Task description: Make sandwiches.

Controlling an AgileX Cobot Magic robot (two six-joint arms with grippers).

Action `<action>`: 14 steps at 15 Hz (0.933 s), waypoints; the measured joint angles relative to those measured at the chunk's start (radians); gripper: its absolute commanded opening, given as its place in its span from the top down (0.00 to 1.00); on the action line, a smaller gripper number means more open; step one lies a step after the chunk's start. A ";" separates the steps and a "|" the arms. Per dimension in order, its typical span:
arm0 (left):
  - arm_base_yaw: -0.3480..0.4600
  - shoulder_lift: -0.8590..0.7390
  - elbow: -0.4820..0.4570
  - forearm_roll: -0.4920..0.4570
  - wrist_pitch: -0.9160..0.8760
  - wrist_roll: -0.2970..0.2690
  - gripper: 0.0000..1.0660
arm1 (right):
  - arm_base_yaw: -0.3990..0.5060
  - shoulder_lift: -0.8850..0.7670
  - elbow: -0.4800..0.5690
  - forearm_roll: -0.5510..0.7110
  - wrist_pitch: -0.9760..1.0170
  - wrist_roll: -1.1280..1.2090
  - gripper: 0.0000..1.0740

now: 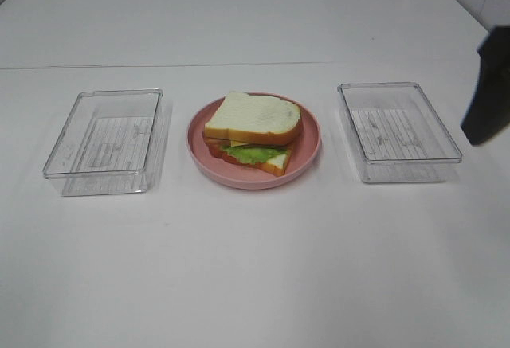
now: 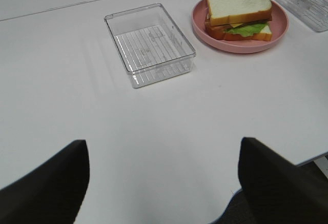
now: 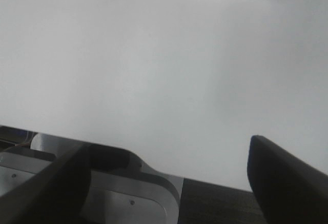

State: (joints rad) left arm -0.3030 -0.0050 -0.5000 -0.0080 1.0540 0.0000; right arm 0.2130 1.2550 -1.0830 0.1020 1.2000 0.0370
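One sandwich [image 1: 253, 131] lies on the pink plate [image 1: 311, 153] in the middle of the table: white bread with orange-brown crust on top, green lettuce, yellow cheese and a reddish layer over a bottom slice. It also shows in the left wrist view [image 2: 238, 15]. My left gripper [image 2: 163, 143] is open and empty, far from the plate over the near left of the table. My right gripper [image 3: 169, 144] is open and empty over the table's edge. A dark part of the right arm [image 1: 488, 85] shows at the right edge, beside the right tray.
A clear plastic tray [image 1: 107, 139] stands left of the plate, and another clear tray [image 1: 398, 129] stands right of it. Both hold nothing. The white table [image 1: 255, 268] stretches in front of them. Grey robot base parts [image 3: 118, 198] lie below the table edge.
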 measured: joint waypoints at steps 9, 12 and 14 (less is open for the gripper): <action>0.000 0.000 0.000 0.000 0.000 0.000 0.28 | 0.000 -0.795 0.529 -0.084 -0.001 -0.022 0.26; 0.000 0.000 0.000 0.000 0.000 0.000 0.28 | 0.000 -1.055 0.540 -0.094 -0.071 -0.047 0.27; 0.000 0.000 0.000 0.000 0.000 0.000 0.28 | 0.000 -1.172 0.570 -0.092 -0.108 -0.057 0.28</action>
State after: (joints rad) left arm -0.3030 -0.0050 -0.5000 -0.0080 1.0540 0.0000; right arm 0.2130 0.0830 -0.5130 0.0100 1.0920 -0.0200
